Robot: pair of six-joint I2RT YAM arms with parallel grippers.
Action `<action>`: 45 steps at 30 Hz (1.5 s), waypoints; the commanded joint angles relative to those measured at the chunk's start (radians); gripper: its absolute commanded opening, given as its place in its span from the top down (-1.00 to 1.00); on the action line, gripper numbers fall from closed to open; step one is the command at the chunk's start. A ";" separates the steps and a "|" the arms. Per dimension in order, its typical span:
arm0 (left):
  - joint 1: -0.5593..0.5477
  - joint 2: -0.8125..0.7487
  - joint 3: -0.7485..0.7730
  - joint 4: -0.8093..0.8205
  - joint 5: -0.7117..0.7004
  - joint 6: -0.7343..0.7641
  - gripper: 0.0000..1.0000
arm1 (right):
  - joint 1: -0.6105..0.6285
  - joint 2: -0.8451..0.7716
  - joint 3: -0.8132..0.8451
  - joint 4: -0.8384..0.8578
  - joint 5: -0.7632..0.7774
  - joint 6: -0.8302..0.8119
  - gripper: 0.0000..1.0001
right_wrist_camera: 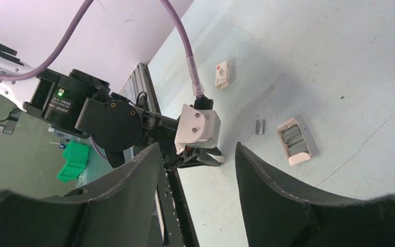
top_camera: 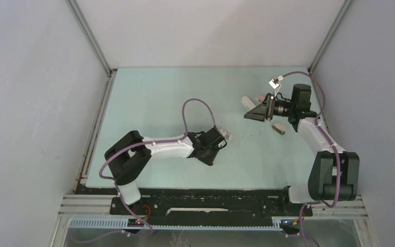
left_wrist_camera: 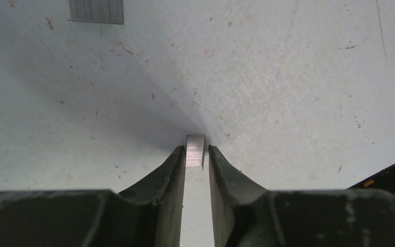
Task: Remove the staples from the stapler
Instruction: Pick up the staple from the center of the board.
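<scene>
My left gripper [left_wrist_camera: 197, 157] is narrow, its two black matte fingers [left_wrist_camera: 169, 175] almost together and closed around the staples [left_wrist_camera: 195, 151]. They form a short, flat strip of bright grey metal with fine lines across it, standing right at my fingertips, low over the table [left_wrist_camera: 298, 77]. The strip lies against one pad. At the other pad I see a thin dark line, so I cannot tell how firm the hold is. The table surface is pale, dull and a little worn, with many small brown specks and fine scratches. A second strip [left_wrist_camera: 96, 11] of the same ribbed grey metal lies flat on it, well apart, at the far edge of the left wrist view. My right gripper [right_wrist_camera: 196, 144] is wide and holds nothing. Its fingers [right_wrist_camera: 267, 185] are thick, curved and black, with a rough grainy edge. Between them, further away, I see a small white box [right_wrist_camera: 222, 74] with a red mark, and to the right of them an open white carton tray [right_wrist_camera: 292, 158] with grey blocks inside, and just beside the tray one tiny loose grey piece [right_wrist_camera: 259, 126].
</scene>
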 commanded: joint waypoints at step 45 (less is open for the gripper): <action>0.145 0.181 0.445 0.011 0.051 -0.029 0.76 | -0.024 -0.013 0.039 -0.001 -0.038 -0.023 -0.28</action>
